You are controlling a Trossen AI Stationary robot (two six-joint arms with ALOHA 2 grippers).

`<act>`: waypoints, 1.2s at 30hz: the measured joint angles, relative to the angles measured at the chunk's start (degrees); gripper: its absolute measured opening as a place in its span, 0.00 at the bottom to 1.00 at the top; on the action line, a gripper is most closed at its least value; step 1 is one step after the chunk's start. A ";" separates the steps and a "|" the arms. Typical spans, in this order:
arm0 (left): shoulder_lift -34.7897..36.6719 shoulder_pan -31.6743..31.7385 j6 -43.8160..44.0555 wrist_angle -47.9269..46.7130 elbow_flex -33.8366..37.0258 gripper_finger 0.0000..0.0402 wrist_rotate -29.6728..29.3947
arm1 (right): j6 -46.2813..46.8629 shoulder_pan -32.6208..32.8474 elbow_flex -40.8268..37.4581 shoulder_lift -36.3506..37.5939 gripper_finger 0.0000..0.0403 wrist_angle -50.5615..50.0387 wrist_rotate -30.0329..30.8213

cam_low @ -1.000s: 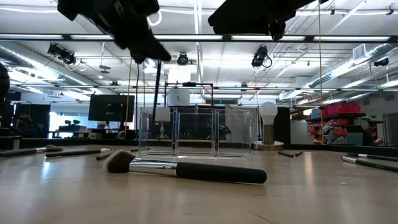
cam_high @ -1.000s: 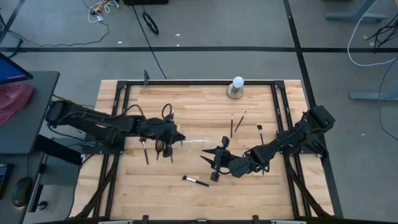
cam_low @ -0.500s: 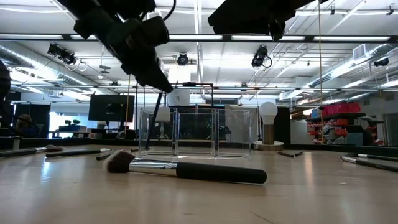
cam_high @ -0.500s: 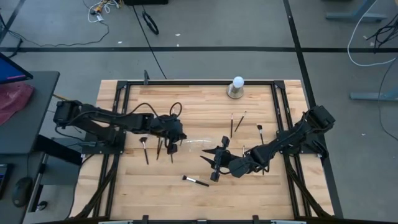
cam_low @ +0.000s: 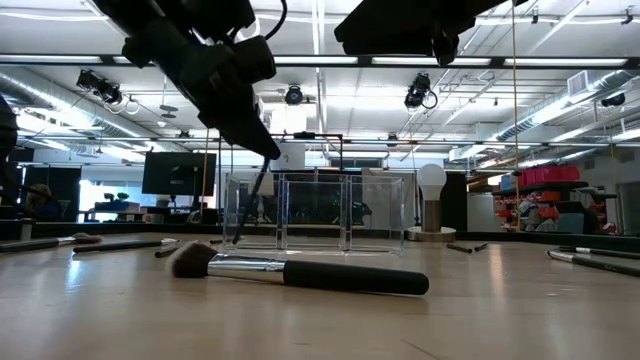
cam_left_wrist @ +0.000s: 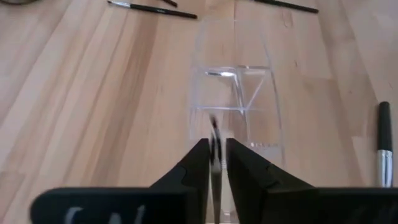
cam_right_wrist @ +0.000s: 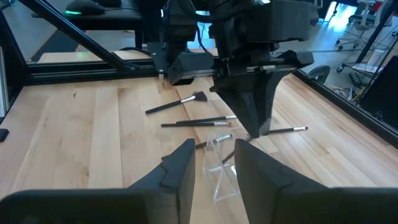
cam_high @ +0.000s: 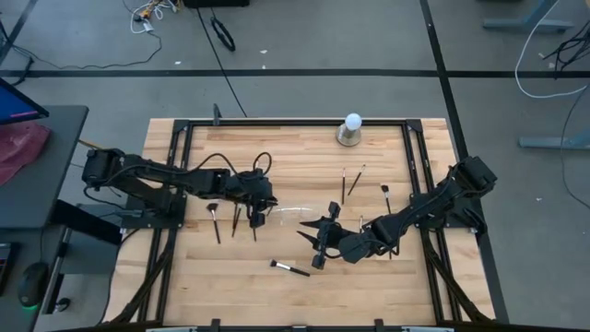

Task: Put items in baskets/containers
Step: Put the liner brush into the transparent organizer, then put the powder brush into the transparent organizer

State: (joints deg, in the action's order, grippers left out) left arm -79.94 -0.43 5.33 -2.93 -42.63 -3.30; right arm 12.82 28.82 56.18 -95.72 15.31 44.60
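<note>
Pinching thin brush point(cam_left_wrist: 215, 140), left gripper point(cam_left_wrist: 215, 163) over clear holder point(cam_left_wrist: 236, 106)

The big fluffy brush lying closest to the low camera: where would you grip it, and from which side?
Grip the fluffy brush mid-handle, coming straight down from above. It lies flat on the table, apart from the other brushes, so the gripper fingers can straddle the straight dark handle, clear of the soft bristles.
</note>
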 joint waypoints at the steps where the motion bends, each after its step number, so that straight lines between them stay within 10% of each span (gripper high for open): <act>1: 0.02 0.00 0.02 0.22 0.00 0.20 -0.60 | 0.00 0.00 0.00 0.00 0.29 0.01 0.00; 11: 1.54 -0.04 0.93 -0.12 -2.02 0.36 -5.19 | -0.41 0.00 0.00 -0.02 0.29 -0.13 0.00; 22: 11.11 -10.00 6.11 -11.87 -5.55 0.33 -6.39 | -1.57 -2.05 -2.64 -0.02 0.29 0.98 -0.74; 36: 6.80 -35.79 27.80 -14.33 -2.68 0.28 -34.93 | -0.83 -2.89 -7.74 -0.07 0.29 9.37 -18.13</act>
State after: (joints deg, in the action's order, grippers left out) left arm -73.14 -36.22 33.13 -17.26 -45.31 -38.23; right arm 11.99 25.93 48.45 -95.79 24.68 26.46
